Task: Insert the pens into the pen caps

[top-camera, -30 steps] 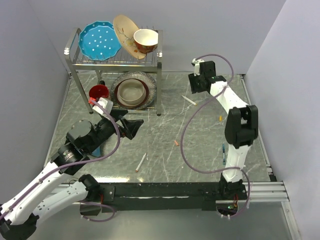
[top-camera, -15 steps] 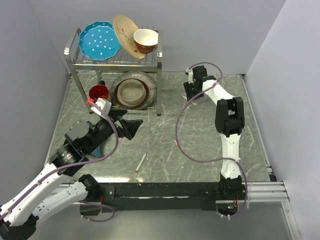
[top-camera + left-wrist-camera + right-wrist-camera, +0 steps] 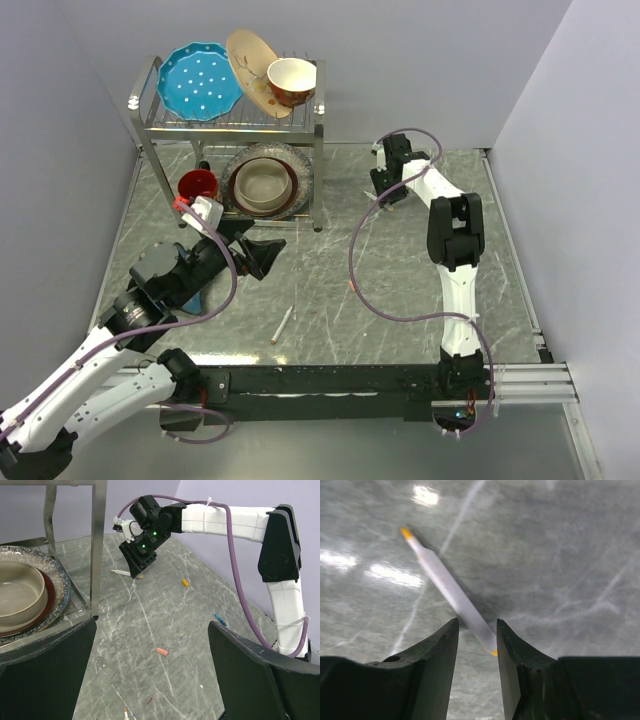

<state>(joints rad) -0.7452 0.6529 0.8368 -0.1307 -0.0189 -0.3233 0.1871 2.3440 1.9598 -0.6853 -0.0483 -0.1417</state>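
A white pen (image 3: 451,590) with an orange tip lies on the marble table, its near end between my right gripper's (image 3: 477,622) fingers. The jaws stand close on either side of the pen, and a gap shows on its left. In the top view that right gripper (image 3: 385,190) points down at the far middle of the table. My left gripper (image 3: 152,670) hovers wide open and holds nothing. An orange pen cap (image 3: 162,651) lies on the table between and beyond the left gripper's fingers. A yellow cap (image 3: 185,583) and a blue pen (image 3: 218,617) lie farther right. Another white pen (image 3: 282,325) lies near the front.
A metal dish rack (image 3: 318,130) stands at the back left with a blue plate (image 3: 200,82) and a bowl (image 3: 291,80) on top. Stacked dishes (image 3: 265,182) sit beneath it and a red cup (image 3: 197,184) beside it. Purple cables loop off both arms.
My right arm has come down over the white pen, and its jaws have narrowed around it. The left arm has stayed still and open.
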